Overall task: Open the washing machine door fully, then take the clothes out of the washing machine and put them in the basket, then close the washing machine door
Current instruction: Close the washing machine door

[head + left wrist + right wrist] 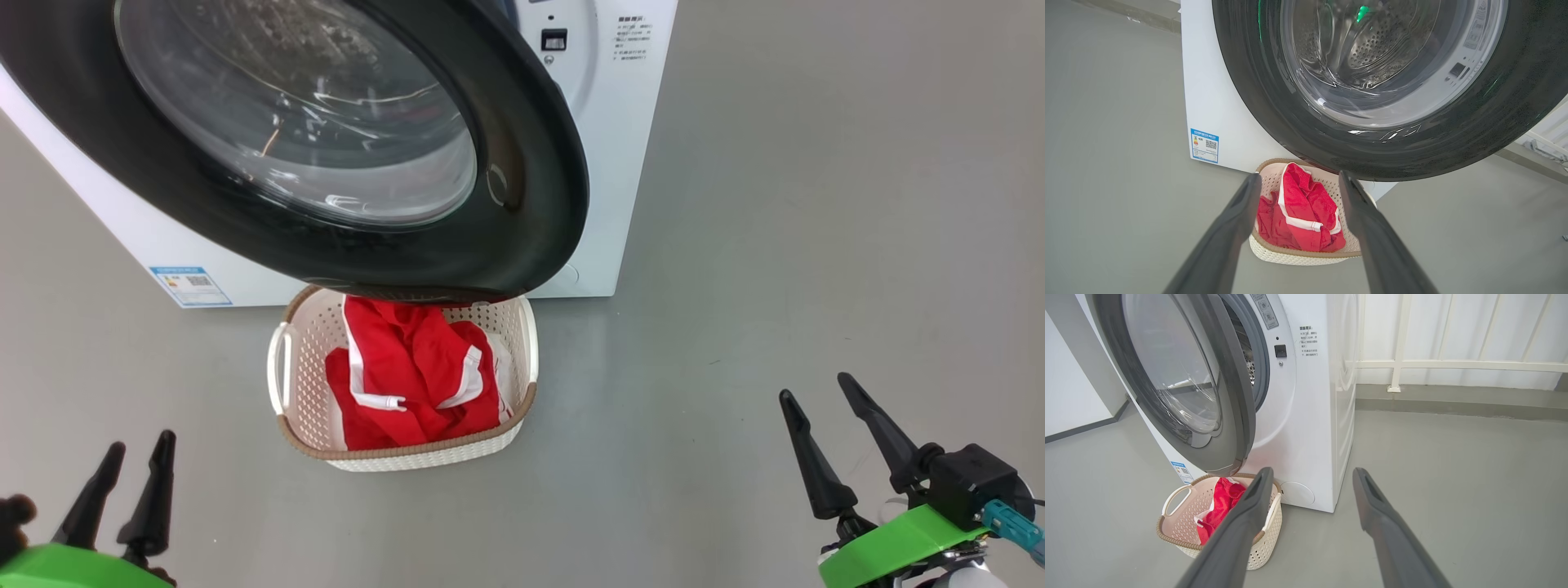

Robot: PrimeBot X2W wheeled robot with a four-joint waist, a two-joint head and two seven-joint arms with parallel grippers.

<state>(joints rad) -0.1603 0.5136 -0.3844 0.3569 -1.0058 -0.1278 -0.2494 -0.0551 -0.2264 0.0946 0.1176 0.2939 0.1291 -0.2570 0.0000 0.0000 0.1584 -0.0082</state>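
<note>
Three views, head first: seeing the clothes point(408, 367) lying in the basket point(408, 449) on the floor against the washing machine point(620, 122) front, under the half-swung washing machine door point(539, 188); spotting the left gripper point(143, 441) and right gripper point(815, 385) hovering well back, one either side, spread wide, holding nothing. Left wrist: staring between empty fingers straight at the door's glossy outer face, ahead and above. Right wrist: catching that door edge-on, up and leftward. Judging the left arm better placed for pushing it shut.
</note>
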